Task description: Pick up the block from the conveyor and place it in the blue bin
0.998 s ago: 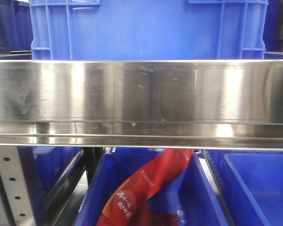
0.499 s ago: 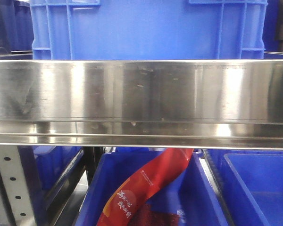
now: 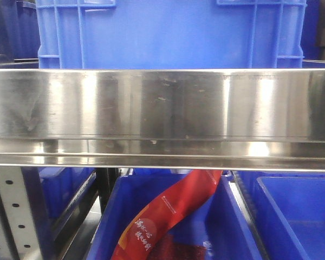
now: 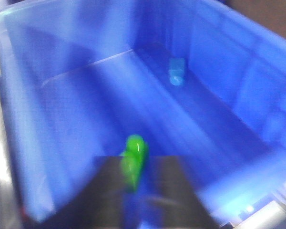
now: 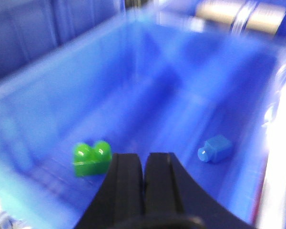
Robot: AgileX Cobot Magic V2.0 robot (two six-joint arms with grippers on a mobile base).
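On the right wrist feed, nearest the lens, I saw my right gripper (image 5: 143, 179) at the bottom centre, its two black fingers (image 5: 126, 191) pressed together with only a thin seam between them and nothing held. Just beyond their tips, at lower left of centre, a green two-stud block (image 5: 91, 158) lay on the floor of the blue bin (image 5: 47, 86). Well apart from it, at right of centre, a small blue block (image 5: 215, 148) lay on the same floor near the bin's right wall. The picture was blurred, so I could read no finer detail.

On the left wrist feed, the dark shape of my left gripper (image 4: 133, 191) filled the bottom centre, badly smeared. A green block (image 4: 133, 160) sat at its far end, low and centred in the frame; I could not tell whether the jaws were clamped on it or merely behind it. Farther in, toward the upper right of centre, the small blue block (image 4: 176, 72) lay a little short of the bin's (image 4: 238, 81) far corner.

On the front camera, a polished steel rail (image 3: 162, 116) crossed the whole middle of the frame. Below it, at bottom centre, a red snack packet (image 3: 168, 216) leaned inside a lower blue crate (image 3: 105, 227). Behind and above the rail stood a large blue crate (image 3: 168, 32).
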